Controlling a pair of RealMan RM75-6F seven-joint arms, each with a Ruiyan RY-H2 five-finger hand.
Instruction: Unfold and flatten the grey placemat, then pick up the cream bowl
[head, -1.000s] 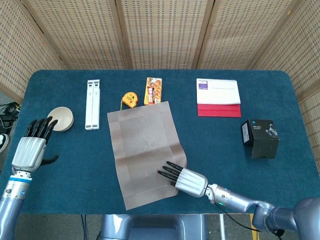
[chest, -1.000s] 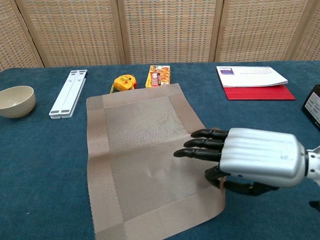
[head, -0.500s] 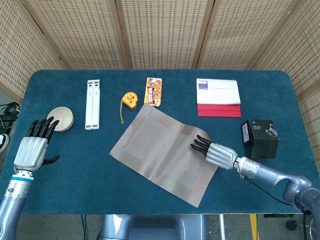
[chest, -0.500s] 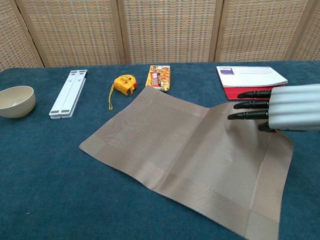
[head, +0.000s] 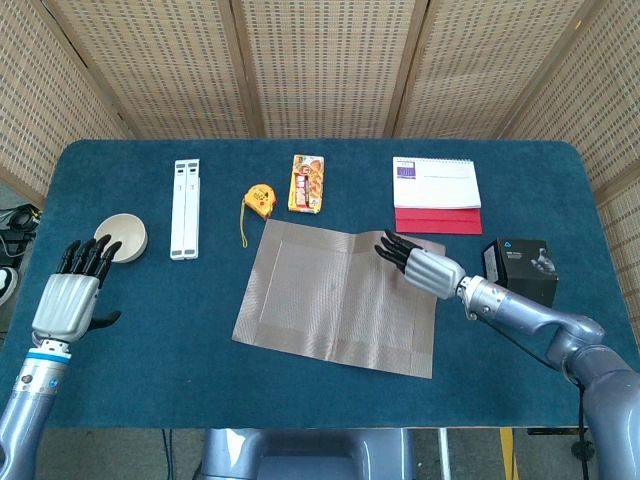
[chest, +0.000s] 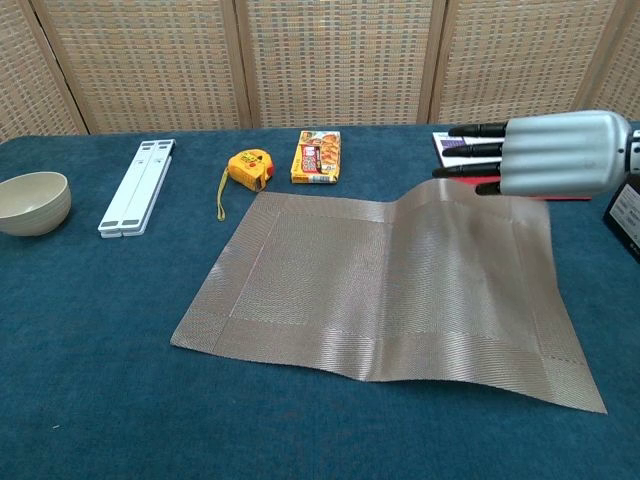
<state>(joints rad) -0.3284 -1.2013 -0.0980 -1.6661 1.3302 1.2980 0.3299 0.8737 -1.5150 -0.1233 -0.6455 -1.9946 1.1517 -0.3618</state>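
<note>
While my right hand (head: 425, 268) hovers open and empty over the far right corner of the grey placemat (head: 335, 297), fingers (chest: 470, 130) stretched nearly straight, the mat lies unfolded with its long axis across me, its right part humped. Off to my far left sits the cream bowl (head: 123, 236), just beyond my left hand (head: 68, 300), which hovers empty with fingers spread, pointing toward it; I judge that hand far nearer for the pickup
</note>
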